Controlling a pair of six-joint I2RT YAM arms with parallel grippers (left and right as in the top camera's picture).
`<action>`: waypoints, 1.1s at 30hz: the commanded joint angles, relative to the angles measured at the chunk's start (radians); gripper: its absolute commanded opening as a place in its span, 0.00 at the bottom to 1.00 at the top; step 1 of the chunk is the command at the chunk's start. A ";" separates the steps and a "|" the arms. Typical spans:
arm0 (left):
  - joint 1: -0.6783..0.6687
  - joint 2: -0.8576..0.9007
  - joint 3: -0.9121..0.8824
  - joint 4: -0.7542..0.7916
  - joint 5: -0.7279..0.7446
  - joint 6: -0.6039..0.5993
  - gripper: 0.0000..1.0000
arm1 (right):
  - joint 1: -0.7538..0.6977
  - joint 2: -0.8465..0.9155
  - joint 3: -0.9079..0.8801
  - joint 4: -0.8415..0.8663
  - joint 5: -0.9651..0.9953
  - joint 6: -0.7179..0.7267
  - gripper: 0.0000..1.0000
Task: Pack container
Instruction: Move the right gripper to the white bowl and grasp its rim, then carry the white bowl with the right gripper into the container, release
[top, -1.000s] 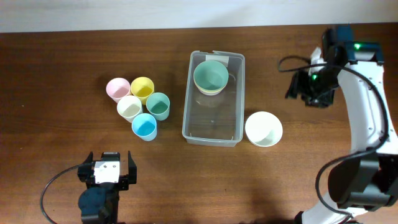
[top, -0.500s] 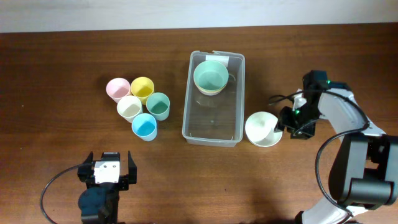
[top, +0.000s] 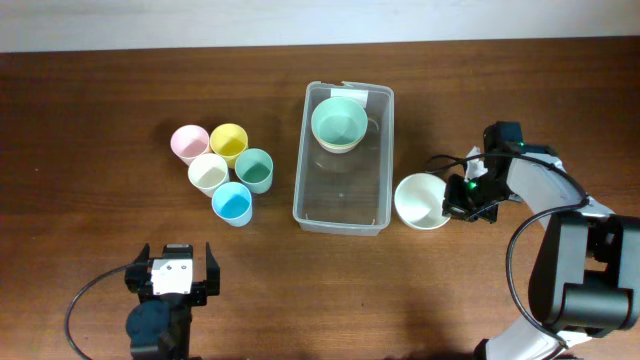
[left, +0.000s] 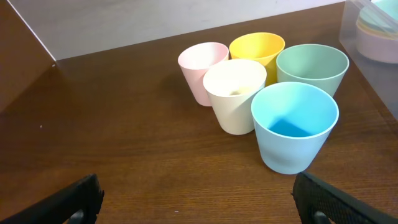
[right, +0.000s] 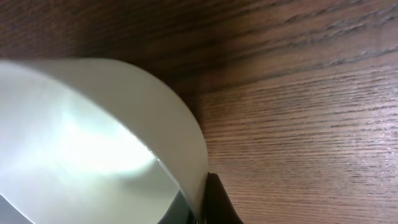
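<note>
The clear container (top: 305, 190) stands at the table's middle with a green bowl (top: 338, 122) stacked on another at its far end. Just right of it sits a white bowl (top: 418, 200) (right: 93, 149); my right gripper (top: 452, 202) (right: 202, 208) is shut on its right rim, one finger inside the wall and one outside. Left of the container stand cups: pink (top: 189, 142) (left: 203, 70), yellow (top: 229, 141) (left: 257, 48), cream (top: 208, 172) (left: 235, 93), green (top: 254, 168) (left: 312, 66) and blue (top: 232, 203) (left: 295, 132). My left gripper (top: 170, 275) (left: 198, 208) stands open near the front edge, short of the cups.
The container's white label (top: 352, 93) is at its far short end. The right arm's body (top: 580, 270) curves along the right edge. In the left wrist view the container's corner (left: 373, 37) shows at the far right.
My right gripper came down from the far right to the white bowl, then shut on its right rim and nudged it slightly. The left arm stayed still.
</note>
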 joint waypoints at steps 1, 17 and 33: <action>-0.005 -0.008 -0.006 0.003 0.014 -0.009 1.00 | -0.007 -0.013 0.023 -0.006 -0.068 0.000 0.04; -0.005 -0.008 -0.006 0.003 0.014 -0.009 1.00 | 0.100 -0.330 0.407 -0.061 -0.325 0.085 0.04; -0.005 -0.008 -0.006 0.003 0.014 -0.009 1.00 | 0.369 0.001 0.433 0.324 -0.041 0.196 0.04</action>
